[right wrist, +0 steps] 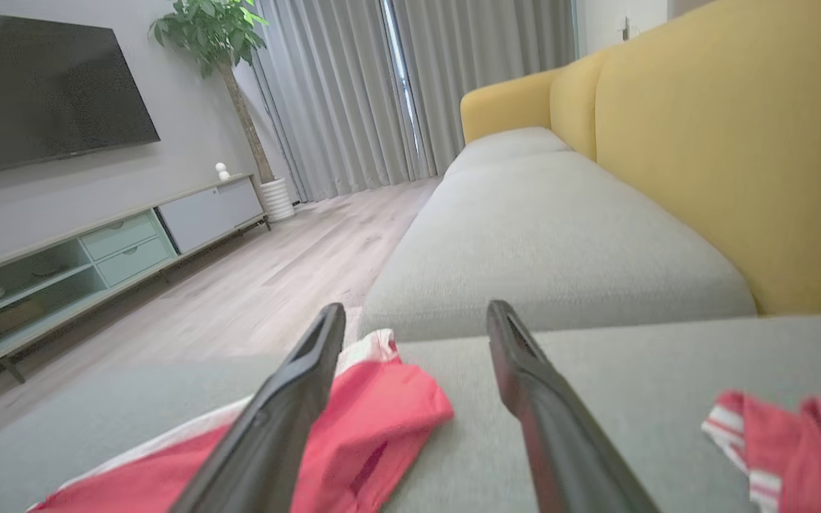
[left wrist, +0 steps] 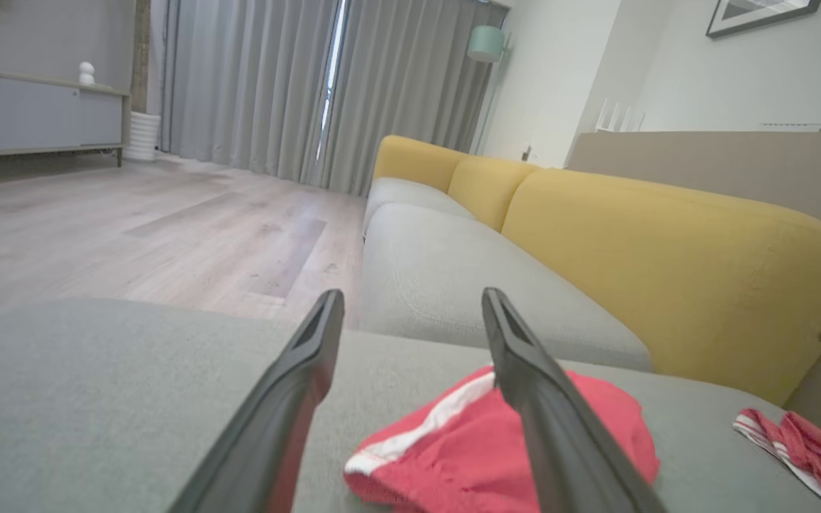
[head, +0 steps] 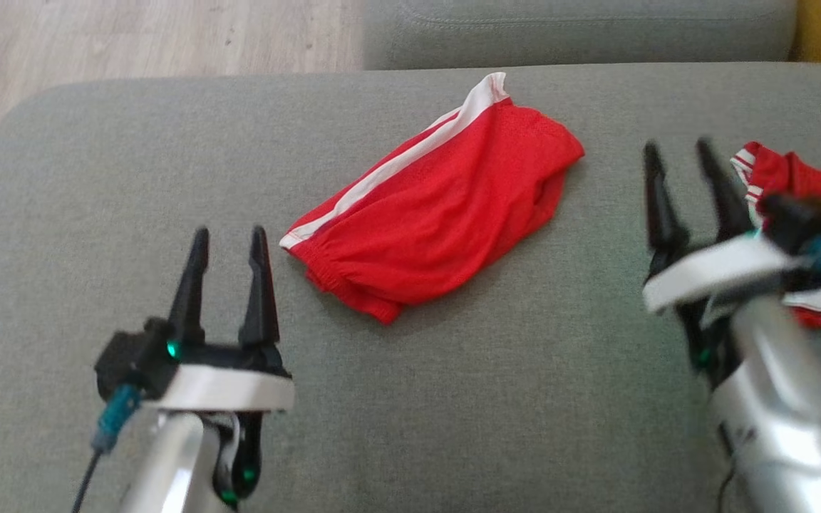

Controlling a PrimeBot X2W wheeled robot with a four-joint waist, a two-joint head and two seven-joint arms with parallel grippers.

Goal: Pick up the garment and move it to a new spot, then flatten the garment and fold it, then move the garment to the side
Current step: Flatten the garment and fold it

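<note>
Red mesh shorts with a white side stripe point(head: 439, 214) lie flat and look already folded, mid-way across the grey-green fabric sofa cushion point(head: 97, 178). Long axis runs diagonally in the head view, gathered waistband end near-left, other end far-right, stripe along the far-left edge. Left gripper point(head: 230, 239) sits just beside the near-left corner of the shorts, fingers pointing forward past it, not touching; jaws spread wide, nothing held. In the left wrist view the shorts point(left wrist: 417, 463) sit low and right of the left gripper point(left wrist: 412, 296), partly behind its right finger. Right gripper point(head: 678, 149) is off the far-right end of the shorts with a strip of bare cushion between; also wide apart and empty, arm blurred. In the right wrist view the shorts point(right wrist: 382, 406) lie low-left of the right gripper point(right wrist: 417, 308). Left arm is nearer, likely the one for shifting them aside. A second crumpled red garment with striped white trim point(head: 809, 185) lies at the right edge, partly behind the right arm.
</note>
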